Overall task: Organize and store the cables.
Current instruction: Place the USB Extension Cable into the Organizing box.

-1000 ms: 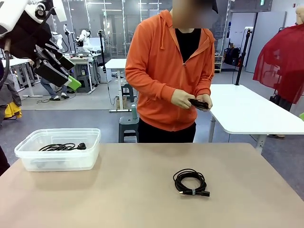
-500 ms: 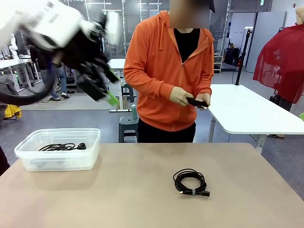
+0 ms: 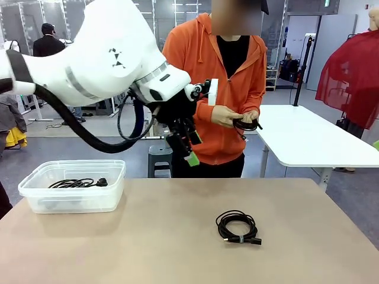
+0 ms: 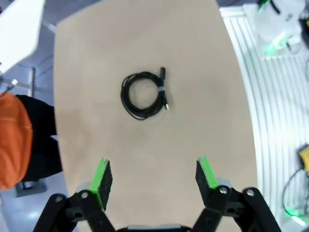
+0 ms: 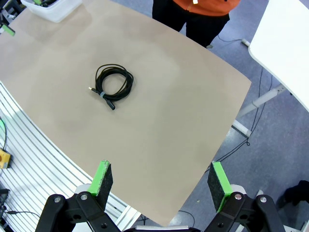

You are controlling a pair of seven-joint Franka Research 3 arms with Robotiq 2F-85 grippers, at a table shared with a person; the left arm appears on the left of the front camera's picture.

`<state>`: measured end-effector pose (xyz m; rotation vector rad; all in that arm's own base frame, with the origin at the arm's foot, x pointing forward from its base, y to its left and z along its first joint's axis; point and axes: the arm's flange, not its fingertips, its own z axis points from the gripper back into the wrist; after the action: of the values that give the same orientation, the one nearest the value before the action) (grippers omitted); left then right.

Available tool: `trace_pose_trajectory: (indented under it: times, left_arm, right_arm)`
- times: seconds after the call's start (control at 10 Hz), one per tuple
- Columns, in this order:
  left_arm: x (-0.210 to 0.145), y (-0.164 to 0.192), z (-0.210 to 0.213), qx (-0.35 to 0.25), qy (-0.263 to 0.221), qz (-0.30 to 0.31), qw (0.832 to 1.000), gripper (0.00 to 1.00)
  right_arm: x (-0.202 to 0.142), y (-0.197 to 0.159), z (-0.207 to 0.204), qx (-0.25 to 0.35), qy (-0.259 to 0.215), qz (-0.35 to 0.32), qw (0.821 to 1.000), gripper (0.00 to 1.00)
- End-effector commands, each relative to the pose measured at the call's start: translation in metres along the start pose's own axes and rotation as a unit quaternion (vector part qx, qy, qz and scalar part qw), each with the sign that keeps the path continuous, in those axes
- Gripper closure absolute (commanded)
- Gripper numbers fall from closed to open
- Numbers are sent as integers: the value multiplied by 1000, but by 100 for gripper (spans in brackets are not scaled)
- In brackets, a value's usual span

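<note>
My left gripper (image 4: 153, 166) hung spread and empty right of the clear plastic tub (image 3: 71, 204), and I judged it should straddle the coiled black cable (image 3: 237, 226), lying farther right, across all loops.

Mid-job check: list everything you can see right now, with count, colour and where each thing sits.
loose cable: one, black, coiled with a tie, on the table right of centre.
binned cable: at least one, black, inside the bin.
held cable: one, black, in the person's hands.
bin: one, clear plastic, table's far left.
table: one, tan.
person: one, orange hoodie, far side.
left hand: open, green pads, empty, in the air above the table.
right hand: open, green pads, empty, high above the table.
</note>
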<state>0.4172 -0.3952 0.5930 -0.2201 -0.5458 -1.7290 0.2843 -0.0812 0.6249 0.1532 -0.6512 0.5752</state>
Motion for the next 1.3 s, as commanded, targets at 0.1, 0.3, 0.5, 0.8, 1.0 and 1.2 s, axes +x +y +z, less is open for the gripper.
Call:
trace_pose_trajectory:
  times: [0.1,0.3,0.5,0.8,1.0,1.2]
  left_arm:
    - [28,24,-19,-14,-4,40,999,12]
    - [52,43,-48,-43,21,46,998,12]
    - [82,59,-79,-69,74,43,994,12]
    - [103,65,-119,-84,118,73,987,12]
    - [110,58,-139,-92,129,86,984,12]
    - [94,47,-139,-85,117,78,986,12]
  right_arm:
    - [-2,0,0,0,0,1,1000,0]
    - [-2,0,0,0,0,1,1000,0]
    - [-2,0,0,0,0,1,1000,0]
    - [-2,0,0,0,0,1,1000,0]
    - [-2,0,0,0,0,1,1000,0]
    - [-2,0,0,0,0,1,1000,0]
